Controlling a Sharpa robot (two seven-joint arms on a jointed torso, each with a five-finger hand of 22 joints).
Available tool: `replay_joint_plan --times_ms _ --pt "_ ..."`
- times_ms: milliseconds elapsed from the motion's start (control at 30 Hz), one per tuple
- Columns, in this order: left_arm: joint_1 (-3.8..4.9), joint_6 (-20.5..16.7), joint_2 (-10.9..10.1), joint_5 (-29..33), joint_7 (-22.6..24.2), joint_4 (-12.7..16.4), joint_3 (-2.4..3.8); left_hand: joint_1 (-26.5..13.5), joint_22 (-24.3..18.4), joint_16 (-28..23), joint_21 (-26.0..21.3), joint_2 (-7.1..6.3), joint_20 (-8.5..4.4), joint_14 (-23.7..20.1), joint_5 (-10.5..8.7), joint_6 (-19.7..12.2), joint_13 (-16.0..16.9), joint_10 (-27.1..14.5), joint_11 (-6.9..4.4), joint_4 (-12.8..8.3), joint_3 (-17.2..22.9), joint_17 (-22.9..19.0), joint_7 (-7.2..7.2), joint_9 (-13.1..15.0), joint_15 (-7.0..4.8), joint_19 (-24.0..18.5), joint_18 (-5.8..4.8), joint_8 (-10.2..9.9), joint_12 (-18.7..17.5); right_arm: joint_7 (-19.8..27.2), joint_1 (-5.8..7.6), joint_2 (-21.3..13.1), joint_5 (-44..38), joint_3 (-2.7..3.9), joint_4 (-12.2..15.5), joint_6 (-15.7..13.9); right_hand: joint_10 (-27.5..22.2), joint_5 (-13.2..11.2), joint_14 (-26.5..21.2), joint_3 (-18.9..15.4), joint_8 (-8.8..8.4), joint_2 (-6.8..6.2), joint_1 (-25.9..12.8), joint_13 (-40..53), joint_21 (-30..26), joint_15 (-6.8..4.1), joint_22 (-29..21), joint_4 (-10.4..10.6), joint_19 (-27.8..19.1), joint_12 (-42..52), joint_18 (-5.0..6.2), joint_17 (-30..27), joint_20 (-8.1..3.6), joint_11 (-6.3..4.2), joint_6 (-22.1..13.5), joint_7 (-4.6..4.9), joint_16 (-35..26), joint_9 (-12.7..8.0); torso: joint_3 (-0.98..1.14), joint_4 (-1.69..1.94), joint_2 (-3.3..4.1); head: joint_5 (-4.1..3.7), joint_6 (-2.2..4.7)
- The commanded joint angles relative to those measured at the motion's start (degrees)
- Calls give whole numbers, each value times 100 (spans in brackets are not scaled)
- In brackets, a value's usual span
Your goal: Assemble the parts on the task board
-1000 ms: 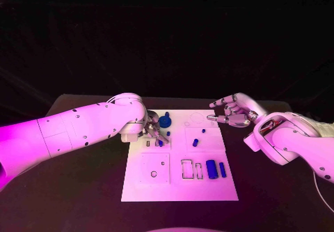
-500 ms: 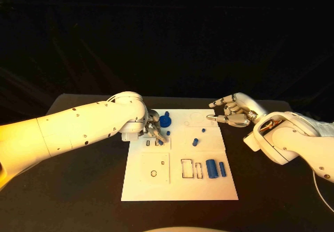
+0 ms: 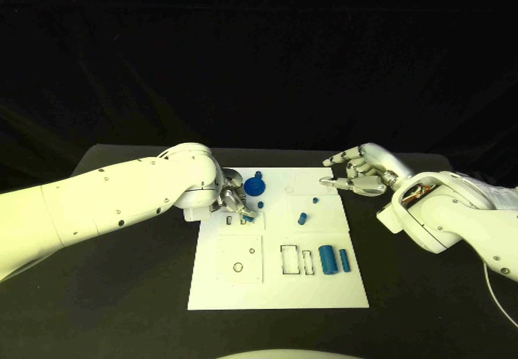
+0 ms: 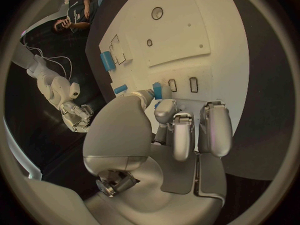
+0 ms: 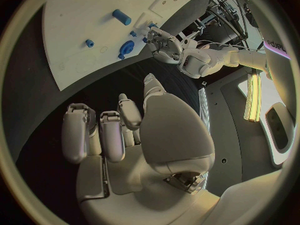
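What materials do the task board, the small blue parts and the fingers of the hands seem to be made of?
Task board: probably matte white plastic; its surface is flat and even, with no glare.
Blue parts, e.g. the cylinder: likely moulded plastic, uniform colour with a slight sheen.
Fingers of the left hand: silver, smooth, softly reflective; metal or metallic-coated plastic, I cannot tell which.

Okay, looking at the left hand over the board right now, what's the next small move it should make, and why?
Probably lower the left hand a little toward the task board. Its fingers seem to pinch a small blue part just above the small rectangular slots near the board's left edge, so easing it down looks like the next step. The right hand hovers empty.
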Motion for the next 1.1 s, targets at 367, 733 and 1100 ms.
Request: replay_joint_plan --times_ms 367,733,1100 --pt "-126 -1268 -407 -329 213 491 -3 -153 335 17 -16 -93 25 603 -31 36 27 79 -12 -1050 1162 1507 -7 71 40 237 -31 49 51 -3 -8 -13 -43 -5 0 106 -41 32 390 -45 17 66 5 -13 -41 -14 -13 -5 -39 -25 11 665 -4 4 59 -4 -31 6 29 22 -9 18 -27" --pt "-392 -1645 -463 -1033 233 625 -6 -171 344 17 -11 -133 23 603 -35 50 49 100 -15 -1081 1200 1507 -11 80 38 241 -33 52 72 1 -9 -37 -34 -6 13 113 -42 35 389 -53 16 73 -7 -16 -46 -15 -22 2 -43 -27 12 663 -5 4 61 -4 -33 7 20 7 -3 53 -32" --pt "-474 -1158 -462 -1293 171 606 -7 -184 370 17 8 -172 20 603 -38 70 73 128 -22 -1120 1245 1507 -18 88 34 250 -38 53 94 1 -9 -55 -29 -6 25 129 -44 37 389 -59 15 80 -16 -20 -48 -15 -24 7 -44 -31 13 660 -5 3 62 -4 -35 8 15 2 -2 55 -50"
